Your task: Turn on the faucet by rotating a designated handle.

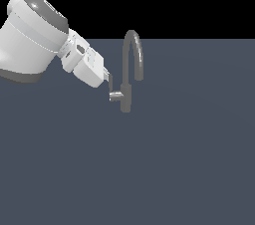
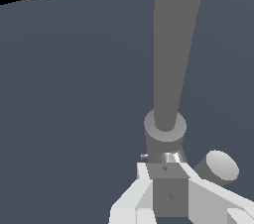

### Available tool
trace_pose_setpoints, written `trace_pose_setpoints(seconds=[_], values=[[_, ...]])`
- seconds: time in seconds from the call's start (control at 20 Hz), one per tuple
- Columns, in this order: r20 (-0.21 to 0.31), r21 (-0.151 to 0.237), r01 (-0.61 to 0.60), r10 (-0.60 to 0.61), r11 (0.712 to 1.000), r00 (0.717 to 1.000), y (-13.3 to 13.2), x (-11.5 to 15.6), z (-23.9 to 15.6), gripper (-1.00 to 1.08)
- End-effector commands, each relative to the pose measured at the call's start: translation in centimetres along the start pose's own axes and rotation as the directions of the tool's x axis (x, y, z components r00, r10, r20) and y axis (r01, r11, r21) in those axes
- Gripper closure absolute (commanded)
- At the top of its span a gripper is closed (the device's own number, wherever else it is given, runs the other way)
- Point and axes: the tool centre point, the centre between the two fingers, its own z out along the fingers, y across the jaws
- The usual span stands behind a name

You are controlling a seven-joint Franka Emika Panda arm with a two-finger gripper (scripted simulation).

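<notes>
Half the claw point(image 2: 166, 181) is cut off, fingers flanking the handle point(image 2: 170, 196).

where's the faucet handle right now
In the exterior view the handle juts from the faucet body toward that view's left, low on the body, right at the tip of the gripper. The wrist view shows it between the jaws.

This is a bare simulated scene, not a real room: a flat, untextured slate-blue floor point(image 1: 149, 169) runs to a straight horizon under a plain black void point(image 1: 174, 0). Evenly shaded shapes (a grey faucet point(image 1: 128, 77) at about 12 o'clock from centre) confirm it.
</notes>
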Motion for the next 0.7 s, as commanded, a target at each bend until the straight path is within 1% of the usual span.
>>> trace_pose_setpoints(seconds=[0.0, 0.2, 0.25, 0.3, 0.65], values=[[-0.001, -0.002, -0.004, 0.004, 1.0, 1.0, 0.8, 0.5, -0.2, 1.08], [-0.001, -0.002, -0.004, 0.004, 1.0, 1.0, 2.0, 0.9, -0.5, 1.08], [-0.001, -0.002, -0.004, 0.004, 1.0, 1.0, 2.0, 0.9, -0.5, 1.08], [0.003, 0.003, 0.004, -0.004, 1.0, 1.0, 1.5, 0.2, -0.3, 1.08], [0.001, 0.001, 0.001, -0.001, 1.0, 1.0, 3.8, 0.2, 0.1, 1.08]])
